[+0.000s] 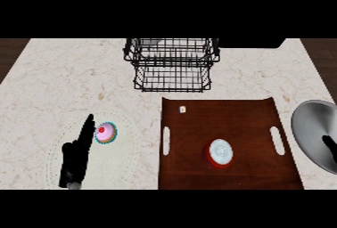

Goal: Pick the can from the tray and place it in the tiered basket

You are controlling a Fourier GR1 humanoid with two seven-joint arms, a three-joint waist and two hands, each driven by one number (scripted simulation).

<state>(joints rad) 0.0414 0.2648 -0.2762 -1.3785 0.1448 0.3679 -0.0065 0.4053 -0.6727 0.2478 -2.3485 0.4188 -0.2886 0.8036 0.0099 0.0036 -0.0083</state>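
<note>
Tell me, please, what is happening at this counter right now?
Nothing is being handled yet. The red can stands upright on the brown tray, untouched. The black wire tiered basket sits just beyond the tray's far edge, and no can is in it. The left hand is open with straight fingers, beside a pink cupcake on the counter. Of the right hand only a little shows at the right edge, over a grey bowl. The can is not yet picked up.
</note>
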